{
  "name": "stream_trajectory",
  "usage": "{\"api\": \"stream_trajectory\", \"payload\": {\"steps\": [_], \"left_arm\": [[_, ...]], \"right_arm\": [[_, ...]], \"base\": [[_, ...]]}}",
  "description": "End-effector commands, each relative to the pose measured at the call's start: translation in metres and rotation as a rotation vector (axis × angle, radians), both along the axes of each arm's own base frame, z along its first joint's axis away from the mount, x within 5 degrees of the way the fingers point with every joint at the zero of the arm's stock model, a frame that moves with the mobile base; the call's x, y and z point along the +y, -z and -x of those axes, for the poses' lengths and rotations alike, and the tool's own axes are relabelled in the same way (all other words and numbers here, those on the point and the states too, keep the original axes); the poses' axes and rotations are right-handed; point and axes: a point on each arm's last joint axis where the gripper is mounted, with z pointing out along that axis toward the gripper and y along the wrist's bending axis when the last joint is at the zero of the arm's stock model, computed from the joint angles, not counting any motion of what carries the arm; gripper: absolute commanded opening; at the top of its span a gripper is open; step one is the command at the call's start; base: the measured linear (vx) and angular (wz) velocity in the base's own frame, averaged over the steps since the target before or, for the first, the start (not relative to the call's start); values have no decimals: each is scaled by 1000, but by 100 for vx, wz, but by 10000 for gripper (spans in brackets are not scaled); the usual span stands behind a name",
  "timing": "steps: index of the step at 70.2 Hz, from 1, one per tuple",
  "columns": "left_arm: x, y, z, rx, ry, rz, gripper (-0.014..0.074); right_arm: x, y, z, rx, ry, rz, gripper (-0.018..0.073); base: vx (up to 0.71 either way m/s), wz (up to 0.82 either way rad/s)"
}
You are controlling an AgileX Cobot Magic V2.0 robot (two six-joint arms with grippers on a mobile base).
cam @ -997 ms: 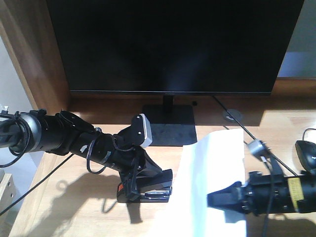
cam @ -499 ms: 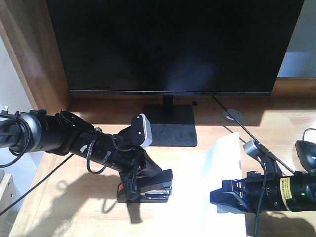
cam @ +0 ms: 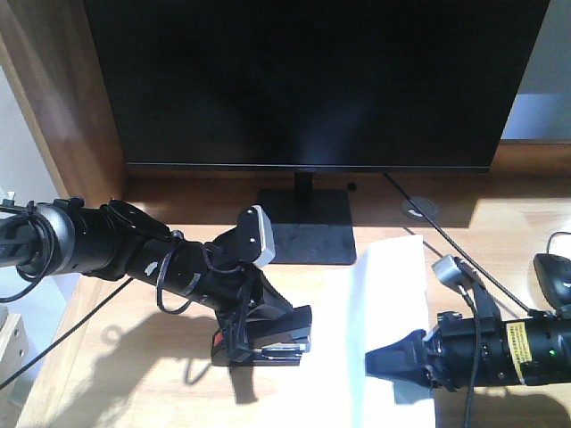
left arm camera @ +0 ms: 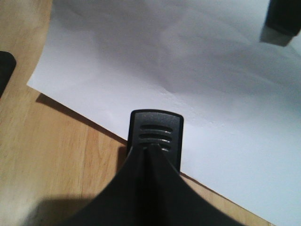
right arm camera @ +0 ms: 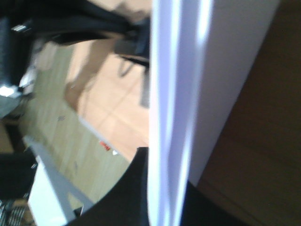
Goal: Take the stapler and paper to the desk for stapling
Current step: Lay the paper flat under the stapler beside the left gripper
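The stapler [cam: 284,332] sits low over the desk [cam: 134,374], in front of the left side of the monitor's stand [cam: 308,227], with its orange-red patch to the left and its metal strip showing in the open mouth, which faces right toward the paper [cam: 389,303]. The left gripper [cam: 243,332] is clamped on the stapler from above; whether the stapler touches the wood I cannot tell. In the left wrist view a black ridged tip [left arm camera: 155,134] lies right over the paper's near edge, and that edge casts a thin shadow on the desk. The paper is 1 white sheet just right of the stapler, its far end near the stand and its right edge pinched between the closed fingers of the right gripper [cam: 382,364]. In the right wrist view the sheet [right arm camera: 174,94] appears edge-on. The large black monitor [cam: 312,80] stands behind, and a black mouse [cam: 553,278] sits at the far right.
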Motion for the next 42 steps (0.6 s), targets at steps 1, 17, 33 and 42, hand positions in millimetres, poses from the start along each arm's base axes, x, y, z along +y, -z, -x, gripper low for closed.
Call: {"api": "stream_trajectory", "payload": {"steps": [1,17,33,42], "left_arm": [[-5,-25,0,-29,0,75,-6],[-5,-25,0,-29,0,75,-6],[-5,-25,0,-29,0,75,-6],[-5,-25,0,-29,0,75,-6]], "right_arm": [[6,-18,2,-109,-94,-118,-3],[4,-15,-3,-100,-30,-75,-3],[-6,-3,-11,20,159,45,-3],[-8,-3,-14,19,204,50,-3]], "base": [[0,0],[0,0],[0,0],[0,0]]}}
